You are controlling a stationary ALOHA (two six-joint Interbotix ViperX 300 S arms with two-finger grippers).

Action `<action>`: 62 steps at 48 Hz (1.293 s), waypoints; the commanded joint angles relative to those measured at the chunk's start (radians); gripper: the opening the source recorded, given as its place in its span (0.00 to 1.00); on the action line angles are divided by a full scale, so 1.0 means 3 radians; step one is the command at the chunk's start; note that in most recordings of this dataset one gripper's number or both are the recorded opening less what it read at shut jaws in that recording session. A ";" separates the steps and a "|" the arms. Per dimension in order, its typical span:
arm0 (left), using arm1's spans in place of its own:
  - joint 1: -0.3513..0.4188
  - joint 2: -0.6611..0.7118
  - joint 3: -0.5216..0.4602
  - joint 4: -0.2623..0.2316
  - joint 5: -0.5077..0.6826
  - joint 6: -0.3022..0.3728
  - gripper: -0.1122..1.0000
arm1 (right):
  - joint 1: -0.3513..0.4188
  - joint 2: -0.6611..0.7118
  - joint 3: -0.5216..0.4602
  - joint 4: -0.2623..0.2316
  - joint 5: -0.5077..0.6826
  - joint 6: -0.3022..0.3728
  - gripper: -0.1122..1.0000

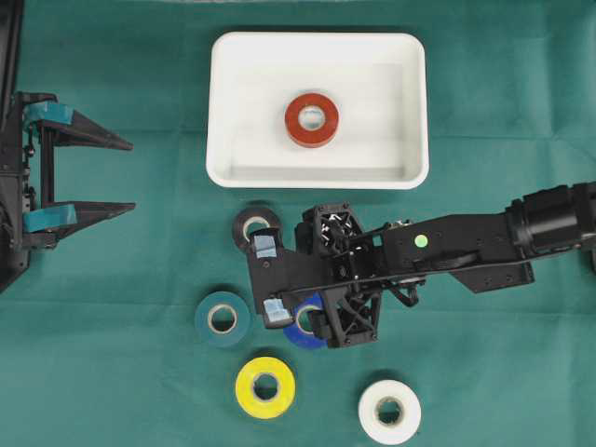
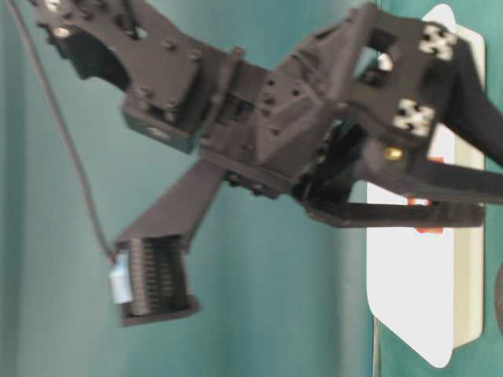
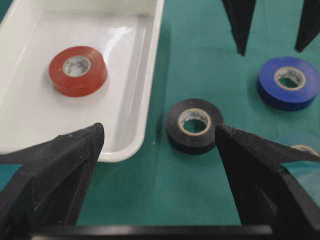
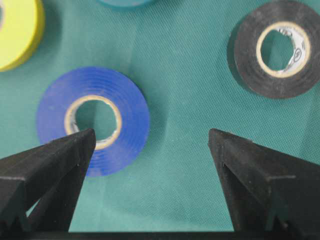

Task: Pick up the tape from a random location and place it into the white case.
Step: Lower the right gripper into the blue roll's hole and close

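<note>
Over the green counter (image 1: 112,391) below the white case (image 1: 223,112), my right end effector (image 1: 268,279) hung spread wide and grasping nothing, between the black tape (image 4: 278,48) and the blue tape (image 4: 93,120). My left end effector (image 1: 130,175) sat released at the left edge. A red tape (image 1: 311,119) lay inside the case.

A green cloth (image 1: 112,372) is spread over the whole work surface, and faint creases are seen across it. Its weave is shown more closely in the right wrist view, where shadows are cast on it. Nothing else apart from the task is seen.
</note>
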 commanded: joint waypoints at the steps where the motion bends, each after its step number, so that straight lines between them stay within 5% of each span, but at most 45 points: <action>1: -0.0010 0.0026 -0.0036 -0.0005 -0.0031 -0.0005 0.98 | 0.0005 -0.0031 -0.0010 -0.0005 -0.0066 0.0010 0.92; 62: -0.0010 0.0026 -0.0036 -0.0005 -0.0036 -0.0005 0.98 | 0.0051 0.0409 0.0046 0.0015 -0.0378 0.0082 0.91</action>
